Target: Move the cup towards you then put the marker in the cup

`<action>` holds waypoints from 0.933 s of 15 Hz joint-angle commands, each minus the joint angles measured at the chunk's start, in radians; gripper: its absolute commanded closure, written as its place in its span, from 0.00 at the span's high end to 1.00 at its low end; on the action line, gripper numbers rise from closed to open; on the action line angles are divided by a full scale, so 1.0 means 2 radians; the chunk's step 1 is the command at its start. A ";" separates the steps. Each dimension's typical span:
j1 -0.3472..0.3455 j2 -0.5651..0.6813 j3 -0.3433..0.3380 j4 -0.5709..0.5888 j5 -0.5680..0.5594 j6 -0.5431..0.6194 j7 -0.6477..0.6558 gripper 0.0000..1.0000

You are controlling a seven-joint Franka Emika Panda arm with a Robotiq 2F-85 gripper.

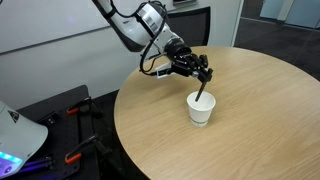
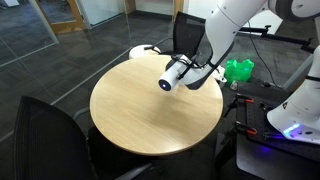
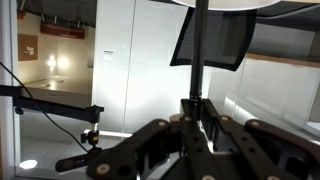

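Note:
The white cup stands upright on the round wooden table, toward its far side in an exterior view. My gripper is just above the cup and is shut on the dark marker. The marker hangs down with its lower end at or just inside the cup's rim. In the wrist view the marker runs straight out from between my fingers to a white edge of the cup. In an exterior view my arm hides the cup and marker.
The table takes up the middle of both exterior views. A black chair stands at its far side, another at its near side. A green object and robot gear sit beside the table. Dark equipment stands on the floor.

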 commanded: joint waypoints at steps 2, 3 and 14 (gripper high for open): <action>-0.003 0.022 0.004 0.017 -0.022 -0.005 0.009 0.04; -0.004 0.027 0.005 0.020 -0.025 -0.004 0.008 0.04; -0.007 0.090 0.005 0.071 -0.038 0.002 0.001 0.04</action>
